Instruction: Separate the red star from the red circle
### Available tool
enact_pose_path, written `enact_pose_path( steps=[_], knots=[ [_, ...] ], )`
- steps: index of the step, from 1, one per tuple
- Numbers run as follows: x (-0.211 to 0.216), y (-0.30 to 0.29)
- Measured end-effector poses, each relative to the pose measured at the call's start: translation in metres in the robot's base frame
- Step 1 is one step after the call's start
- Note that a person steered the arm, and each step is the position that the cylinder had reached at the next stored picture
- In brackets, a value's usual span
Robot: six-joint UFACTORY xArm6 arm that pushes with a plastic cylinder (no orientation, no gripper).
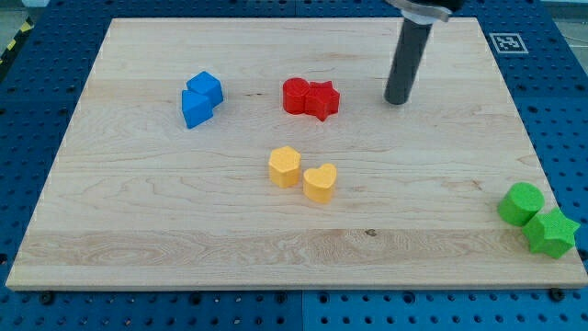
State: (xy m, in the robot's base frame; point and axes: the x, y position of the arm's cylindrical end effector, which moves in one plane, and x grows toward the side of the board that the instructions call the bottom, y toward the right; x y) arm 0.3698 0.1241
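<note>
The red circle (295, 95) and the red star (322, 99) sit touching each other above the middle of the wooden board, the circle on the left and the star on the right. My tip (398, 100) rests on the board to the right of the red star, with a clear gap between them. The dark rod rises from the tip toward the view's top.
Two blue blocks (201, 98) touch each other at the upper left. A yellow hexagon (285, 166) and a yellow heart (320, 182) sit near the middle. A green circle (521, 203) and a green star (550, 232) sit at the board's (138, 230) lower right edge.
</note>
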Motion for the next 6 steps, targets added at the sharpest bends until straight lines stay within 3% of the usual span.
enact_pose_path(
  steps=[3,6],
  knots=[
    [-0.049,-0.080],
    [-0.004,-0.091]
  ],
)
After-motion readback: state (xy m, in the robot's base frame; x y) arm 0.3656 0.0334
